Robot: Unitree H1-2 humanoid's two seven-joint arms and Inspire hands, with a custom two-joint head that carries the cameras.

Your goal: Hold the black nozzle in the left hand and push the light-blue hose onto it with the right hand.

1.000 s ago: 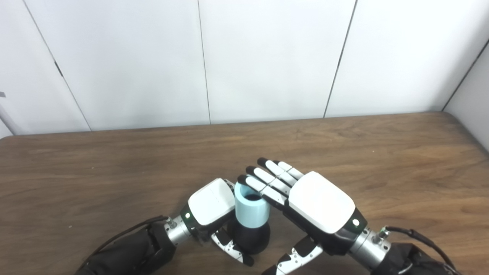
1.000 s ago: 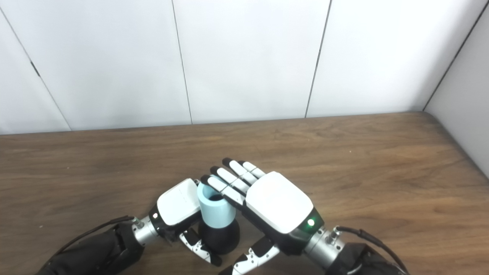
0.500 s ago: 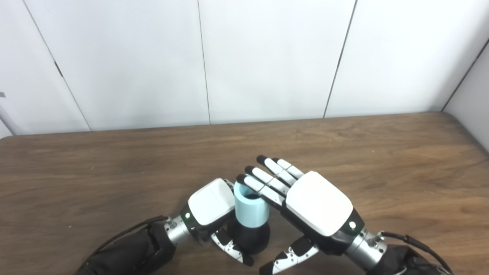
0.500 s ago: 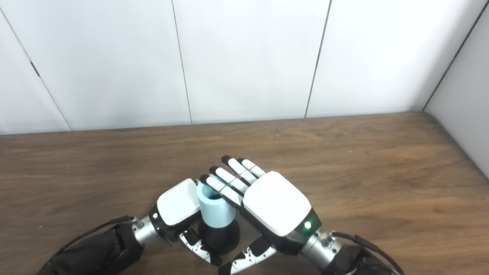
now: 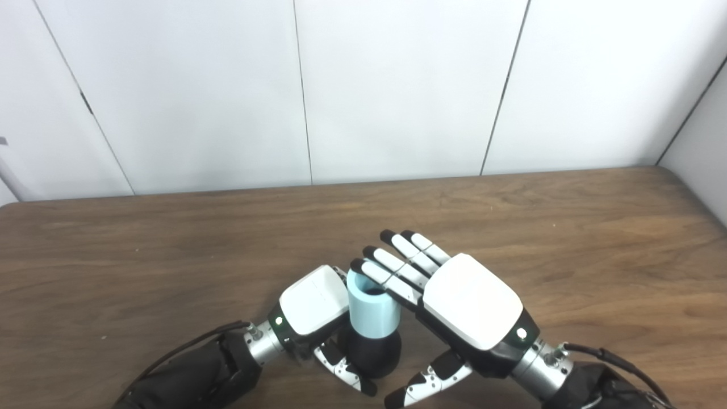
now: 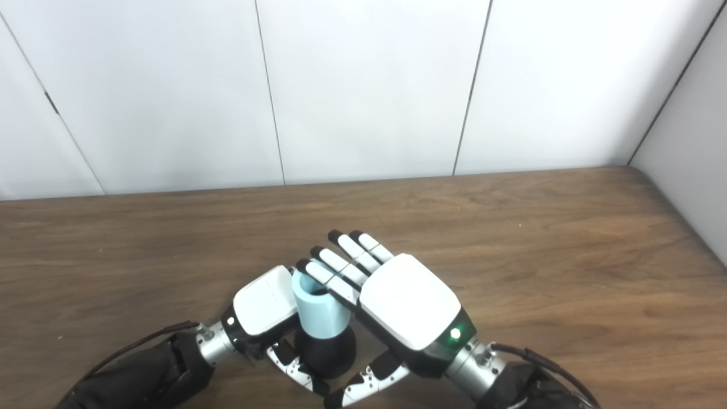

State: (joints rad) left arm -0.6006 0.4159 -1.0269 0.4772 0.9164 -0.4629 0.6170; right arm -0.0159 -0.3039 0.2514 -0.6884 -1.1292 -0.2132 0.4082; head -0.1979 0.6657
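Observation:
A short light-blue hose [image 5: 372,311] stands upright with its lower end on the rounded black nozzle [image 5: 370,357], near the table's front edge. My left hand [image 5: 314,301] wraps the nozzle from the left, with its thumb in front of the black base and its fingers hidden behind the hose. My right hand [image 5: 471,307] is open on the right. Its straight fingers [image 5: 392,278] reach over the hose's top rim, and its thumb [image 5: 429,383] points at the nozzle from below right. Whether the fingers touch the rim cannot be told.
The brown wooden table [image 5: 170,255] stretches left, right and back from the hands. White wall panels [image 5: 397,85] close off the far edge, and another wall [image 5: 701,147] runs along the right side.
My right hand has slid slightly left and toward the hose, and its thumb has come closer to the nozzle. The left hand, hose and nozzle have stayed put.

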